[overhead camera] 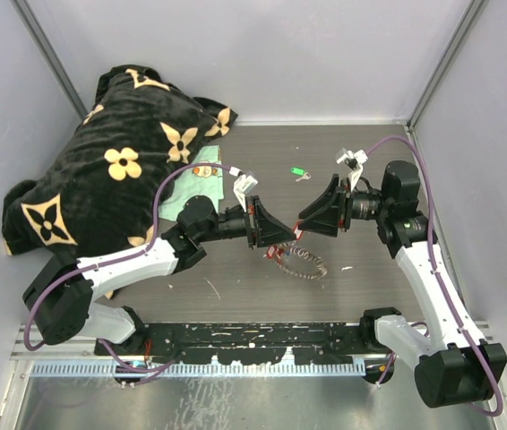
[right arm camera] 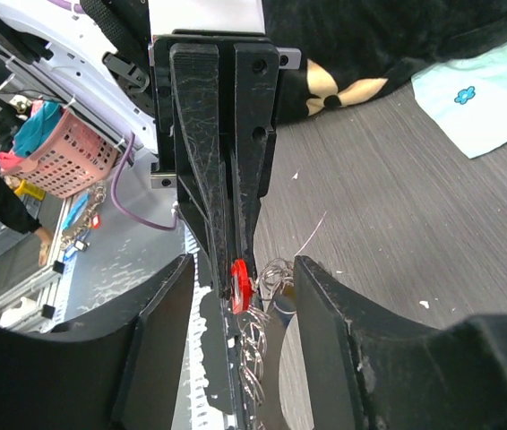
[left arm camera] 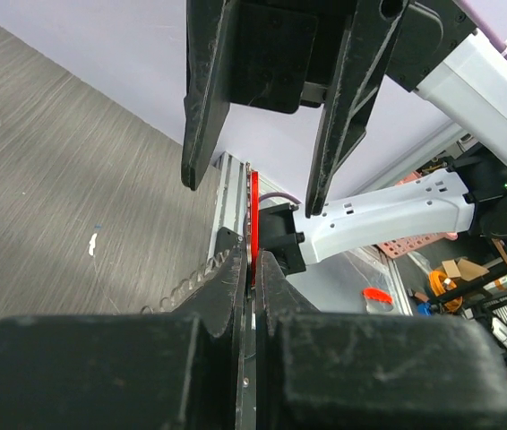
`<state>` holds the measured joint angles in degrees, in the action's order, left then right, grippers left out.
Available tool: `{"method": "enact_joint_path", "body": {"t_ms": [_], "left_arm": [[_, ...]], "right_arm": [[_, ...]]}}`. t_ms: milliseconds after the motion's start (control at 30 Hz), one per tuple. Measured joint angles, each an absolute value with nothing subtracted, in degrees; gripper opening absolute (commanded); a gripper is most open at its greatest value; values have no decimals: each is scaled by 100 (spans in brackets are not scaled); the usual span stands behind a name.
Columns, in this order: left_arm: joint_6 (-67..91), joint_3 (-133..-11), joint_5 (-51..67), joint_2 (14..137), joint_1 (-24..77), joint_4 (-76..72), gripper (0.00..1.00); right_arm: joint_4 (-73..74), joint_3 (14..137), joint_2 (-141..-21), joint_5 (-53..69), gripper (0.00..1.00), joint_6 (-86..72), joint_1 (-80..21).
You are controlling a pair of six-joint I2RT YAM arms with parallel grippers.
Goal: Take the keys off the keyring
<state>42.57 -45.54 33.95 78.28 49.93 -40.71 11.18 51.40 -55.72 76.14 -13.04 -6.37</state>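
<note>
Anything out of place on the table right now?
One small silver key with a green tag lies alone on the dark table, apart from the grey metal keyring. Likely already removed; nothing else odd.

We see bright, even light from above in top view; soft faint shadows on dark wood-grain tabletop. Black flower-patterned plush blanket loses detail in darks. Wrist views: we find white plastic arm casing near blown out, red plastic key tag saturated, far clutter soft.
</note>
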Motion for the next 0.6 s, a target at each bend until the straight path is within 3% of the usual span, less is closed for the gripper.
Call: {"method": "enact_joint_path", "body": {"t_ms": [267, 600], "left_arm": [[4257, -4560, 3269, 7828, 5022, -4152, 0], [4278, -4560, 3159, 7826, 5030, -4348, 0]], "right_arm": [[950, 5070, -5459, 7638, 37, -1494, -716], [856, 4969, -5435, 7686, 34, -1542, -746]]}}
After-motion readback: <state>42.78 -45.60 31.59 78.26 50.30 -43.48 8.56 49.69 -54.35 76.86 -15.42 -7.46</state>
